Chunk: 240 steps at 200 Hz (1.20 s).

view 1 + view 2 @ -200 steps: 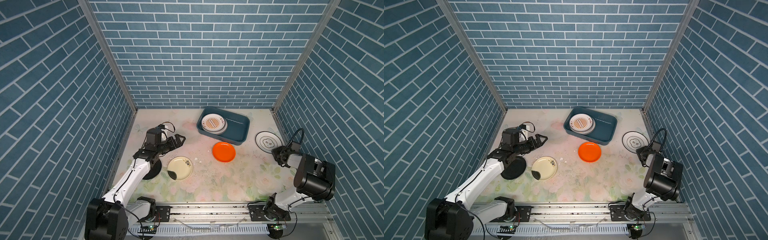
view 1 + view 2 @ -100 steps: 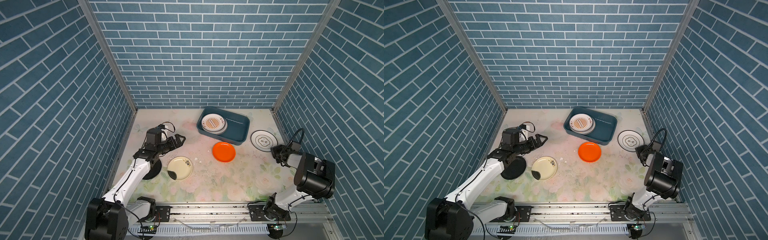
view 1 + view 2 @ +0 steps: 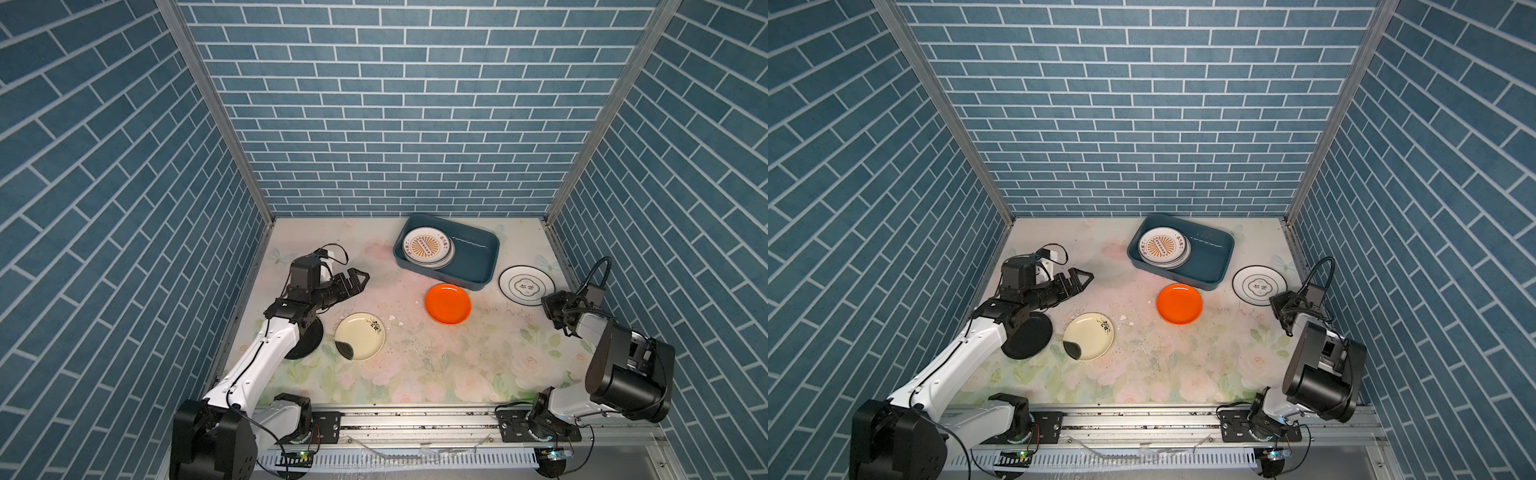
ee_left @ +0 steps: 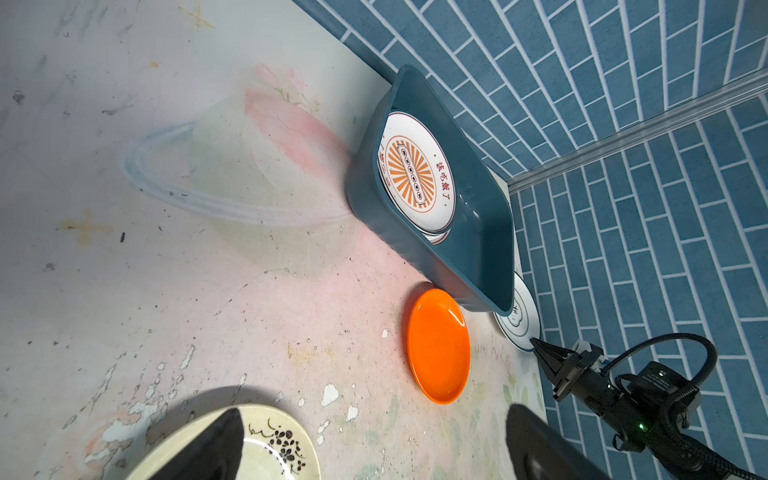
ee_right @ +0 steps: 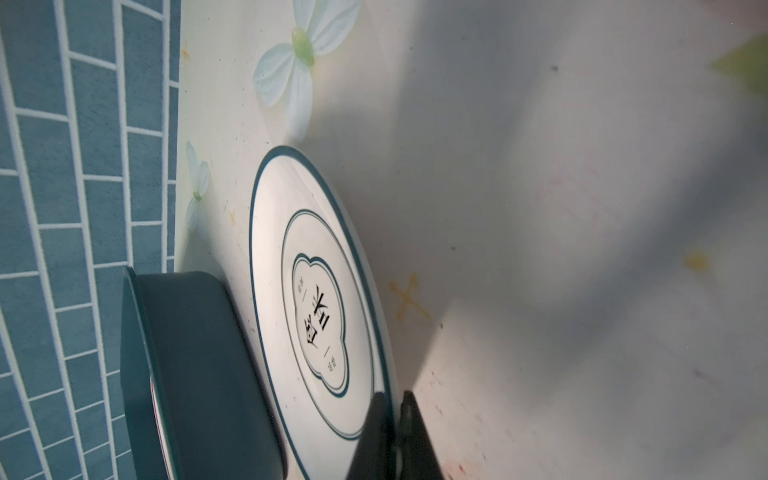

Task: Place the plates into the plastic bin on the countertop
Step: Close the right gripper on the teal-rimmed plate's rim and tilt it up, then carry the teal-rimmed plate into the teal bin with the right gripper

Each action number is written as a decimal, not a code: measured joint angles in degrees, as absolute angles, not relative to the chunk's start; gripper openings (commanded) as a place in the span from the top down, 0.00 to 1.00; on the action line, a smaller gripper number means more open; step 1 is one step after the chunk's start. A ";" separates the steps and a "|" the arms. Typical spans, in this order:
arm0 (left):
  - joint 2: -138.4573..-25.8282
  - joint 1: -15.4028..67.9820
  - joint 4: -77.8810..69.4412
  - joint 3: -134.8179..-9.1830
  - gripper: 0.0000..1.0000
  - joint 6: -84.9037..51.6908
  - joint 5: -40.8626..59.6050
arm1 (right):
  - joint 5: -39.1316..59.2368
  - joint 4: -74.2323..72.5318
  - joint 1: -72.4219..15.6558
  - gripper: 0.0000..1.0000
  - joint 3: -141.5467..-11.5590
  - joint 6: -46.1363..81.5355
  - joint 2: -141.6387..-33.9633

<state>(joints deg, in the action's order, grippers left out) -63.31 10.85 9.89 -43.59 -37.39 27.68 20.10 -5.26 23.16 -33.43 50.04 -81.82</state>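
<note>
Blue brick-pattern walls box in a pale cream floral countertop point(image 3: 415, 365), scuffed and flaking near the middle. My right gripper point(image 5: 392, 405) was closing a moment ago. It is now clenched on the near rim of the white round plate with a thin teal rim line and a clover outline point(image 3: 527, 286), and the edge is pinched between both fingers in the right wrist view. The clover plate has also slid a little closer to the dark teal rectangular plastic bin point(image 3: 473, 266) and now sits tilted, its gripped edge raised, just beside its end wall. I cannot tell if they touch. I judge the grasp made and the lift just begun.

The clover plate looks shallow, glossy and thin-edged, with black characters at its centre.

My left gripper point(image 3: 358, 277) hangs spread wide and empty above the counter. A sunburst-printed white plate point(image 3: 428, 248) tops a stack in the bin. A plain orange plate point(image 3: 448, 304), a cream plate point(image 3: 360, 336) and a black plate point(image 3: 1027, 336) remain outside.
</note>
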 measured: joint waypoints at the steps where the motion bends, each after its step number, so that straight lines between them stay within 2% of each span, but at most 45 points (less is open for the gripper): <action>1: -63.26 10.85 9.91 -43.59 0.00 -37.39 27.68 | 20.10 -4.99 23.16 1.00 -33.34 49.93 -81.54; 130: -60.23 10.39 12.58 -43.59 0.00 -36.56 27.40 | 19.14 19.70 23.05 1.00 -32.58 46.24 -47.22; 182: -60.45 10.39 10.13 -43.09 0.01 -38.26 29.93 | 20.95 21.74 19.62 1.00 -35.66 48.56 -45.06; 240: -61.41 10.39 7.84 -42.37 0.00 -39.42 31.68 | 18.17 20.34 6.04 1.00 -43.81 50.37 -52.23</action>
